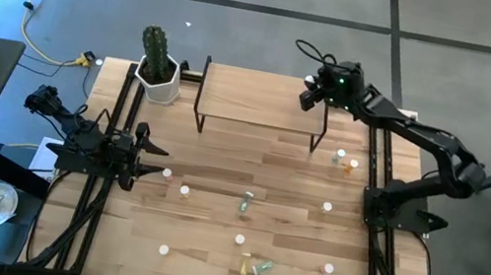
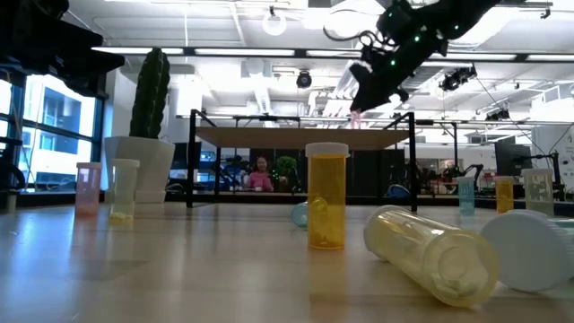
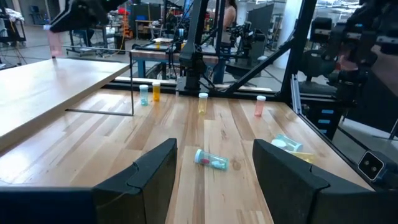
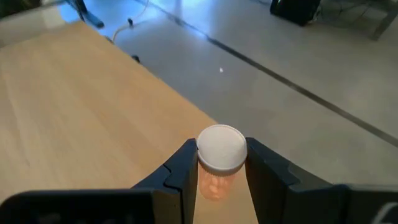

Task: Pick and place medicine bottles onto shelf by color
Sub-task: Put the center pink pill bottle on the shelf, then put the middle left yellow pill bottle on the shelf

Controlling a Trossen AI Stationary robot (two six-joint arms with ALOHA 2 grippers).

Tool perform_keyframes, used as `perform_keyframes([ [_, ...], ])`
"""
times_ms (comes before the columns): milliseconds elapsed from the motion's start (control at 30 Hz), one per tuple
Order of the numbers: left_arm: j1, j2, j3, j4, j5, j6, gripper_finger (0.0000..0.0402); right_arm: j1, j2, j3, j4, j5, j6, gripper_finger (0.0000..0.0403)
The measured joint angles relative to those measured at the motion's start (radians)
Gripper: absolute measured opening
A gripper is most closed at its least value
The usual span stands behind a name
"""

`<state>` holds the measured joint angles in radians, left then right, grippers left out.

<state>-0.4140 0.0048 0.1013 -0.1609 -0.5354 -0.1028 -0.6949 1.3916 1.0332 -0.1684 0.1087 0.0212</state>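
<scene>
The right gripper (image 4: 221, 168) was up over the far right corner of the shelf (image 1: 262, 97), fingers closed snugly on a pink bottle (image 4: 219, 163), white cap up. From table level the bottle (image 2: 356, 116) hung in the air just above the shelf's top board, not touching it.

The left gripper (image 1: 161, 150) waited low over the left side of the tabletop (image 1: 221, 163), fingers half open and holding nothing.

The rest of the bottles were scattered across the tabletop: a pair stood near the shelf's right leg (image 1: 346, 159), one lay on its side mid-table (image 1: 246, 199), and a little cluster lay toward the near edge (image 1: 255, 264). Close to the low camera a yellow bottle (image 2: 326, 195) stood upright, with another yellow one (image 2: 430, 251) tipped over just beside it. A cactus (image 1: 155, 47) sat in its white pot by the shelf's left end.
</scene>
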Motion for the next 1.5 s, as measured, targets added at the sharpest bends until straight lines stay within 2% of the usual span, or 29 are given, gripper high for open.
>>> perform_keyframes([
  [500, 0.000, 0.000, 0.000, 0.000, 0.000, 0.000, 0.0200, 0.001, 0.039, 0.002, -0.008, 0.017, -0.015, 0.0100],
  [933, 0.000, 0.000, 0.000, 0.000, 0.000, 0.000, 0.0200, 0.001, 0.042, 0.000, -0.019, 0.047, -0.022, 0.0178],
  [1267, 0.000, 0.000, 0.000, 0.000, -0.006, -0.018, 0.0200, 0.007, 0.039, 0.000, 0.016, 0.047, -0.022, 0.0181],
  [1500, 0.000, 0.000, 0.000, 0.000, -0.008, -0.018, 0.0200, 0.027, -0.035, 0.000, 0.020, 0.047, -0.033, 0.0181],
])
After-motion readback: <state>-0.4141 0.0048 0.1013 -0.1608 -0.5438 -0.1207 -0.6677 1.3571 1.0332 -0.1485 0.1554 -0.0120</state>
